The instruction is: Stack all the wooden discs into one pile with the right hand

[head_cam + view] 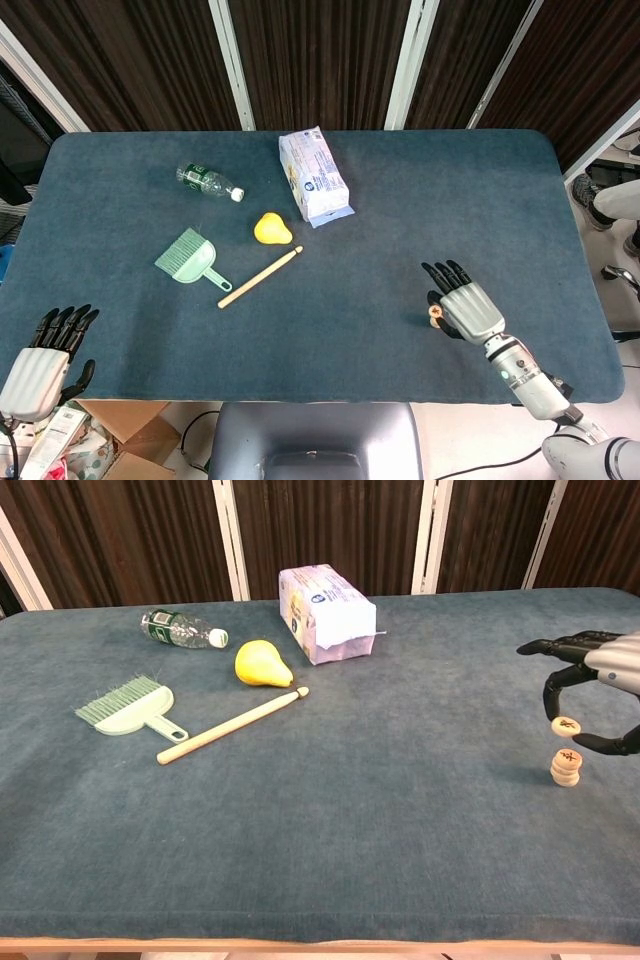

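Observation:
My right hand (466, 310) (598, 692) hovers over the table's right front part and pinches one wooden disc (566, 726) (436, 313) between thumb and a finger, its other fingers spread. In the chest view the held disc hangs just above a small pile of wooden discs (566, 768) standing on the blue cloth, with a gap between them. In the head view the hand hides only part of the pile. My left hand (42, 358) stays raised at the table's left front corner, off the cloth, fingers straight and holding nothing.
Over on the left half lie a green dustpan brush (188, 257), a wooden stick (260, 277), a yellow pear (270, 229) and a plastic bottle (208, 182). A white packet (314, 175) lies at the back middle. The table's right edge is close to my right hand.

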Controlling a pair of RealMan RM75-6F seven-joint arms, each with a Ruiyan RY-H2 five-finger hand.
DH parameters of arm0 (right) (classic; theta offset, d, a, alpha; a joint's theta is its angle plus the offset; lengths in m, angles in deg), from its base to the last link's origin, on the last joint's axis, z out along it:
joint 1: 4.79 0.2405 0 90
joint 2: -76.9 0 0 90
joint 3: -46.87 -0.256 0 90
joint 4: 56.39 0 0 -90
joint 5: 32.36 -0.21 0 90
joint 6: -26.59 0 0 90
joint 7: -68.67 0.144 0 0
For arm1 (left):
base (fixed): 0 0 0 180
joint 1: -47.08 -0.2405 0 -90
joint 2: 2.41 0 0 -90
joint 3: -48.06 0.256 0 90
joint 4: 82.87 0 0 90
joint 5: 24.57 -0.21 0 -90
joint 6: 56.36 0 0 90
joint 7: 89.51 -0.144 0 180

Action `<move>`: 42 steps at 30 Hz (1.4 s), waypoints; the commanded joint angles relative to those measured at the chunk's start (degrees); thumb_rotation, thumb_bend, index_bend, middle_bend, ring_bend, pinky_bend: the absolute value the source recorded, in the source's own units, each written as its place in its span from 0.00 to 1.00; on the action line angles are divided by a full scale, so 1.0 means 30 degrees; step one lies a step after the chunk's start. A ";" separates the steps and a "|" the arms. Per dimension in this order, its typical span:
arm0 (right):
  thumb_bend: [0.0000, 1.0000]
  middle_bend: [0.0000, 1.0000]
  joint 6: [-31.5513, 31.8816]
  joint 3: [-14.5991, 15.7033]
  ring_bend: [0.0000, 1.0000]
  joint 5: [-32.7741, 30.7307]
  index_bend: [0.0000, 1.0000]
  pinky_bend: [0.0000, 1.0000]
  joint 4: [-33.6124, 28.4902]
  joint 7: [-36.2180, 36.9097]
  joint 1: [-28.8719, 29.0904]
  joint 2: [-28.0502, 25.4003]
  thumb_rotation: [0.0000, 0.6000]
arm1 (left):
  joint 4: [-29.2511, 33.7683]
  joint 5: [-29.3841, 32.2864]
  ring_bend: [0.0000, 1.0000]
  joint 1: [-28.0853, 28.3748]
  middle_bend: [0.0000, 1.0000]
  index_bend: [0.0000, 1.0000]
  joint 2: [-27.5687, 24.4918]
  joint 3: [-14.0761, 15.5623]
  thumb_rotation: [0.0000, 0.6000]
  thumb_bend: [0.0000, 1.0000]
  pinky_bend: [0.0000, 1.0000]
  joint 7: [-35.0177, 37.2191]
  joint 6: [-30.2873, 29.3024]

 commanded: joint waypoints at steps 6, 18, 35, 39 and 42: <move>0.55 0.06 -0.0201 0.0063 0.00 -0.0053 0.67 0.07 0.0439 -0.0094 -0.0271 0.0201 1.00 | 0.0020 -0.0003 0.01 0.0028 0.04 0.00 -0.0012 -0.0019 1.00 0.51 0.04 -0.0032 0.0026; 0.55 0.06 -0.0681 0.0085 0.00 -0.0017 0.66 0.07 0.1053 0.0177 -0.0362 0.0647 1.00 | -0.0005 -0.0043 0.01 0.0030 0.04 0.00 -0.0001 -0.0001 1.00 0.50 0.04 -0.0039 0.0020; 0.55 0.06 -0.0976 0.0004 0.00 -0.0048 0.63 0.07 0.1229 0.0112 -0.0479 0.0772 1.00 | 0.0020 -0.0085 0.01 -0.0034 0.04 0.00 -0.0038 0.0028 1.00 0.50 0.04 0.0046 -0.0085; 0.55 0.06 -0.1001 -0.0031 0.00 -0.0050 0.58 0.07 0.1197 0.0052 -0.0491 0.0782 1.00 | 0.0044 -0.0066 0.01 -0.0039 0.04 0.00 -0.0037 0.0011 1.00 0.50 0.04 0.0021 -0.0096; 0.55 0.06 -0.0904 -0.0071 0.00 -0.0050 0.55 0.07 0.1173 -0.0068 -0.0550 0.0775 1.00 | 0.0029 -0.0060 0.01 -0.0049 0.04 0.00 -0.0041 0.0008 1.00 0.50 0.04 0.0068 -0.0112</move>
